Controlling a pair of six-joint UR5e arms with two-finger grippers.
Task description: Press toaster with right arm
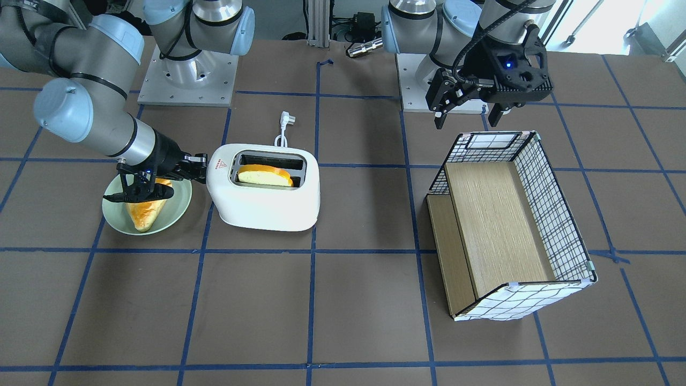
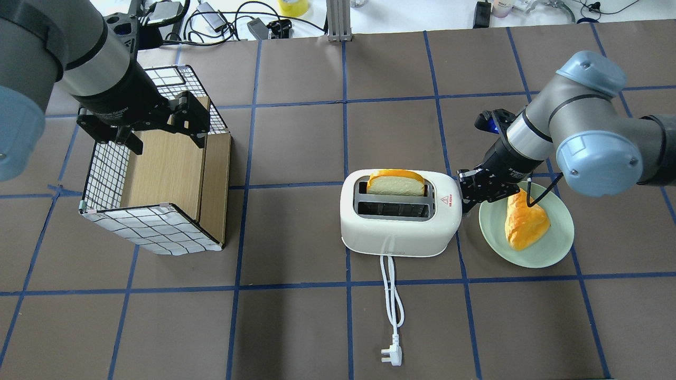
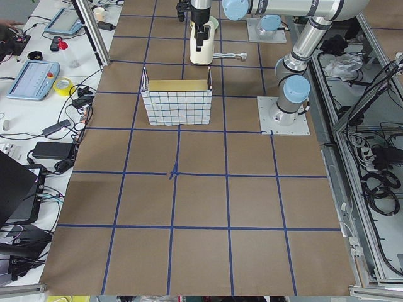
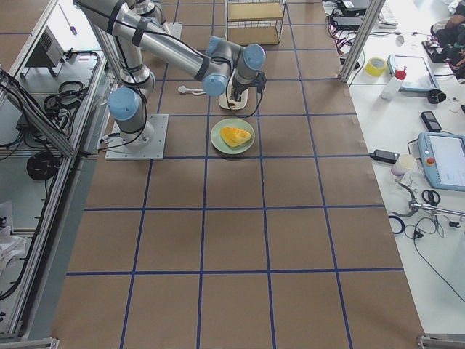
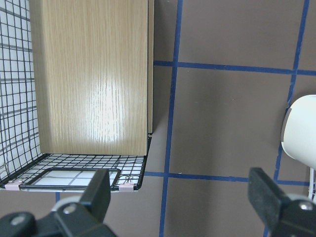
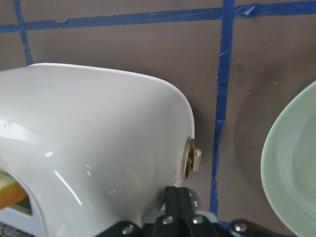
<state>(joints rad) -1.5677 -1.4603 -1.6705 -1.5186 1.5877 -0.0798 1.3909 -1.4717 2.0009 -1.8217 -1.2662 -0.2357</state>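
Right up against my right wrist camera sits the right gripper [image 6: 177, 195], its two fingers clenched together with nothing held between them. The tip lies at the end wall of the one toaster [image 6: 98, 143], just beside a single brass-coloured knob [image 6: 191, 160]; I cannot tell whether it truly touches.

From overhead I count two slots in the toaster's top, and one bread slice [image 2: 396, 183] stands in the slot farther from the robot. One white cord [image 2: 391, 295] runs from the toaster's side toward the robot and ends in one plug [image 2: 392, 356]. The toaster stands near the middle of the table [image 1: 343, 311], just beside one green plate [image 2: 554, 248] that carries a second slice [image 2: 525, 221]; the right arm's wrist reaches over that plate.

One wire basket [image 1: 557, 214] lies well apart on the other side. Near it hangs the left gripper [image 5: 181, 187], fingers spread wide and holding nothing.
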